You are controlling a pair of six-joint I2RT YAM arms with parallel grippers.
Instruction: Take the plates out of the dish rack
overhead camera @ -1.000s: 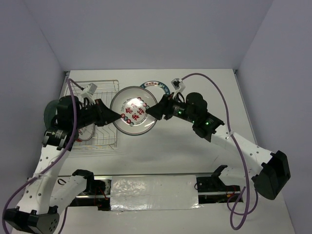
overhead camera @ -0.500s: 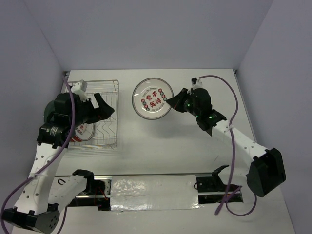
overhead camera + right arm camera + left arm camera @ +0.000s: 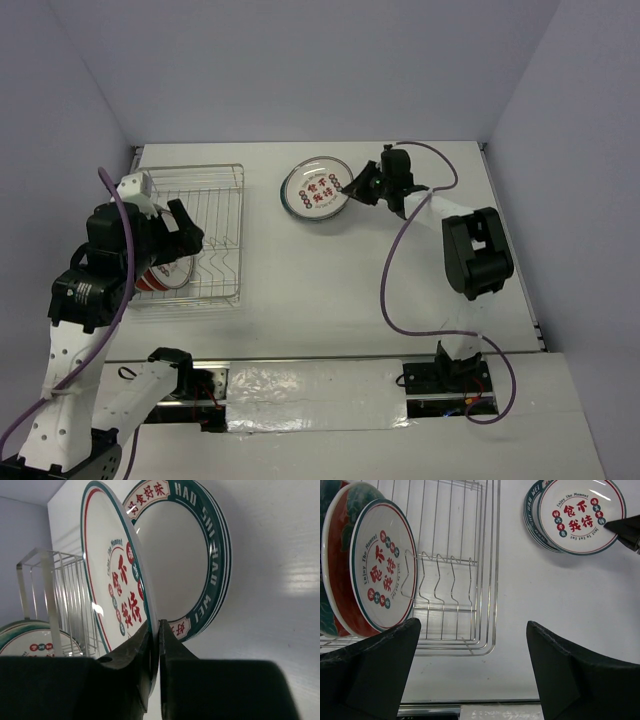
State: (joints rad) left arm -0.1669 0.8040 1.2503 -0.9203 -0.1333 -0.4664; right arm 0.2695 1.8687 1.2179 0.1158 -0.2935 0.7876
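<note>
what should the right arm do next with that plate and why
Probably lower it flat and open the jaws: the right gripper pinches the white plate by its rim, tilted over the stack.

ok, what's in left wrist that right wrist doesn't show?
Left wrist only: the open left hand and the red plate behind the racked white plate. Both: the right hand shut on the rim of the held plate, which tilts off the stack. Also in both: stack, rack, racked white plate.
</note>
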